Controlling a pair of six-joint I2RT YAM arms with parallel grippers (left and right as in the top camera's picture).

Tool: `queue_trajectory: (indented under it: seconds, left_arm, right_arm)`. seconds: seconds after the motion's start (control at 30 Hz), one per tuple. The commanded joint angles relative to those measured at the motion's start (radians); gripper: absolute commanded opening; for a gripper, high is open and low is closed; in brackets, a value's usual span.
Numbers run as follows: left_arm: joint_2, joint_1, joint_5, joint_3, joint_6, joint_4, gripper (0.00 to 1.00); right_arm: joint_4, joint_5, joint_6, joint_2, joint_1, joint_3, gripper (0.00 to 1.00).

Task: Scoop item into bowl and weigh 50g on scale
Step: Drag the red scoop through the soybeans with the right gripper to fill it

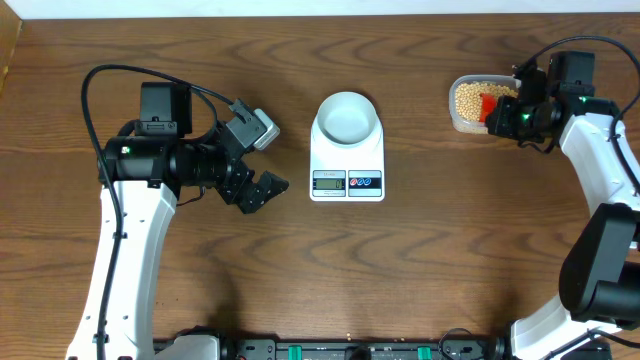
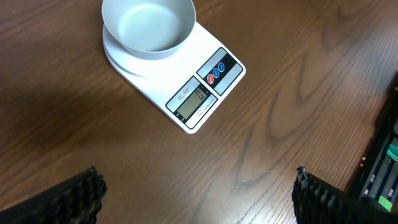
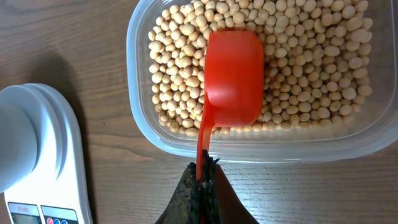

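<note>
Right gripper [image 3: 202, 177]: clamped fully shut on the thin handle of the red scoop [image 3: 233, 74], cup end pointing ahead of the fingertips. Left gripper [image 1: 265, 160]: spread wide, holding nothing, hovering over bare table [image 1: 420, 270], with the scale [image 2: 185, 65] ahead of it.

Layout around the right gripper:
- Scale: well off to the left, apart from the tub [image 3: 142, 124].
- Tub: clear plastic, directly ahead of and below the fingertips.
- White bowl [image 1: 347, 115]: seated on the scale platform, empty.
- Scoop cup: resting on top of the beans [image 3: 305, 62], no beans visible on it.

Step in hand, as judged: loading the scoop.

1. Tip the leading edge down and drive forward, away from the wrist, into the bean layer; avoid scraping the near tub wall.
2. Level out before lifting, to prevent spillage over the sides.
3. Take a modest load; probably easier to add than to remove near the target weight.
4. Lift clear of the tub rim, then carry left toward the bowl, handle level.
5. Pour over the bowl centre, not over the display [image 2: 194, 102].
6. Maintain a firm clamp; thin handle, likely prone to twisting between the pads.
7. Hold the left gripper clear of the scale platform to avoid false readings.
</note>
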Motion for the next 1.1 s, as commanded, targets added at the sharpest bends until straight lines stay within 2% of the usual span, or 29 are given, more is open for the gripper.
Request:
queue_trajectory:
  seconds: [0.0,0.37,1.07]
  left_arm:
    - [-0.011,0.003,0.013,0.006,0.017,-0.005,0.98]
    - [-0.011,0.003,0.013,0.006,0.017,-0.005,0.98]
    - [-0.011,0.003,0.013,0.006,0.017,-0.005,0.98]
  right_arm:
    - [-0.013,-0.067,0.02,-0.001,-0.033,0.003,0.01]
    - [-0.005,-0.297,0.1,-0.006,-0.142,0.003,0.01]
    - [-0.008,-0.249,0.102,0.089,-0.148,0.002,0.01]
